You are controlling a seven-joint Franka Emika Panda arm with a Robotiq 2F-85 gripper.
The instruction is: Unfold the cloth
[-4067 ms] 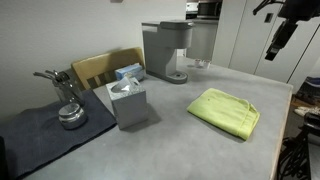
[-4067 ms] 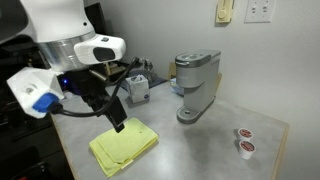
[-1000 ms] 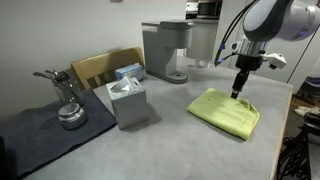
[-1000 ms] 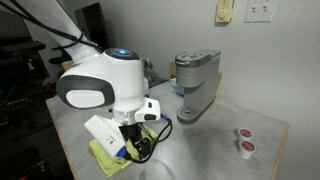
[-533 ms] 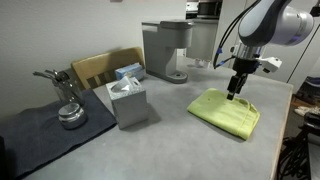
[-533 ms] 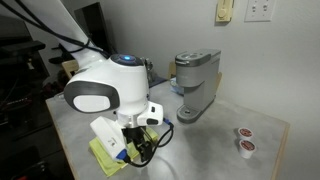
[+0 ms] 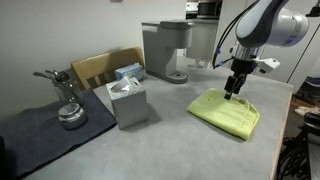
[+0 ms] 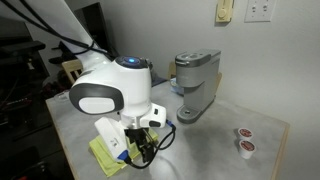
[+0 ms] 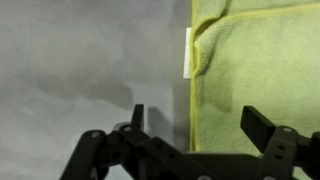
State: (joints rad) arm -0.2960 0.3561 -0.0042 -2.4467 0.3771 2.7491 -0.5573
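The cloth (image 7: 224, 111) is a lime yellow-green towel lying folded on the grey table. In an exterior view only its edge (image 8: 100, 154) shows behind the arm. In the wrist view the cloth (image 9: 260, 70) fills the right side, with a white tag at its edge. My gripper (image 7: 232, 93) hangs just above the cloth's far edge. In the wrist view the gripper (image 9: 195, 118) is open and empty, its fingers straddling the cloth's edge. One finger is over the bare table, the other over the cloth.
A grey tissue box (image 7: 128, 101) stands mid-table. A coffee machine (image 7: 167, 50) stands at the back, also seen in an exterior view (image 8: 194, 86). A dark grey mat (image 7: 40, 135) holds a jar of utensils and a small lidded jar. Two coffee pods (image 8: 243, 140) lie near the table edge.
The arm has come from high off the table down over the cloth. In the last second the gripper shifted slightly along the cloth's far edge and stayed open.
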